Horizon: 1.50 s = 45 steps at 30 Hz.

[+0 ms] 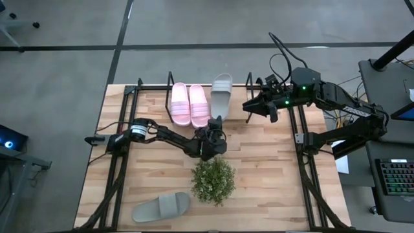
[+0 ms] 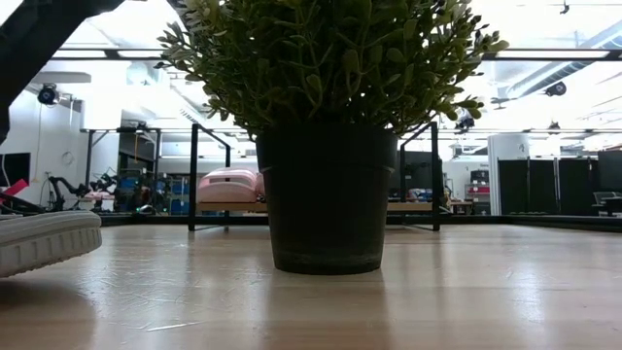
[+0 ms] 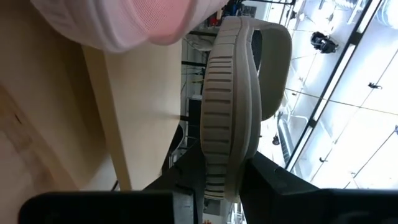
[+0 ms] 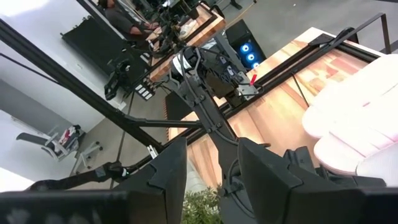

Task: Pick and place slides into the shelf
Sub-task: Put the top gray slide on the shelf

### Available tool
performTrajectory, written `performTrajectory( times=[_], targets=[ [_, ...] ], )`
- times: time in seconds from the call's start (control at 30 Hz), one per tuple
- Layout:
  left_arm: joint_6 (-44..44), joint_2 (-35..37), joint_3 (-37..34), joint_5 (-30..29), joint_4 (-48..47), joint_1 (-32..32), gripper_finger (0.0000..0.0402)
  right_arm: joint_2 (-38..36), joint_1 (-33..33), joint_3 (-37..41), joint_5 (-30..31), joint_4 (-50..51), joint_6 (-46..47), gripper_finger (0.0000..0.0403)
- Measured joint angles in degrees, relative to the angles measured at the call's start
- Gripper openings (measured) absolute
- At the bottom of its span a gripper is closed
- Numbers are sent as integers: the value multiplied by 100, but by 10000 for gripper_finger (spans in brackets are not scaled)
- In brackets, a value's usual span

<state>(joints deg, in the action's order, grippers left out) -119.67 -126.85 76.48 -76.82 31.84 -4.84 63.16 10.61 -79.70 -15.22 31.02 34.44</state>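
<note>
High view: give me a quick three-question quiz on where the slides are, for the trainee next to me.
1. How many slides lie on the shelf?
2. True or false: the right end effector holds a slide.
3. Where is the second grey slide? A: on the shelf. B: on the table, near the plant. C: on the floor.

Key
1. Two: the pink slides; one grey slide is still above the shelf, held by the left end effector at its heel end.
2. False: it is open and empty, beside the shelf.
3. B.
</note>
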Motion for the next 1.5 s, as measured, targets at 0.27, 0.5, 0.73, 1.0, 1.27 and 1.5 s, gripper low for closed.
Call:
performTrajectory(
  times=[0.27, 0.5, 0.73, 1.0, 1.27, 1.5],
  targets=[
    [-147, 0, 9, 384, -91, 13, 52, 0, 0, 0, 1, -1, 43, 134],
    [-278, 0, 1, 378, -397, 9, 52, 0, 0, 0, 4, -3, 91, 135],
    [-296, 0, -1, 281, -549, 0, 52, 0, -24, 0, 4, -1, 119, 134],
    [-131, 0, -3, -27, -545, 0, 52, 0, -27, 0, 4, -1, 121, 133],
    [-147, 0, -49, -24, -545, 0, 52, 0, -27, 0, 4, -1, 152, 137],
    [-145, 0, -63, -20, -539, 0, 53, 0, -27, 0, 4, -1, 149, 133]
  ],
)
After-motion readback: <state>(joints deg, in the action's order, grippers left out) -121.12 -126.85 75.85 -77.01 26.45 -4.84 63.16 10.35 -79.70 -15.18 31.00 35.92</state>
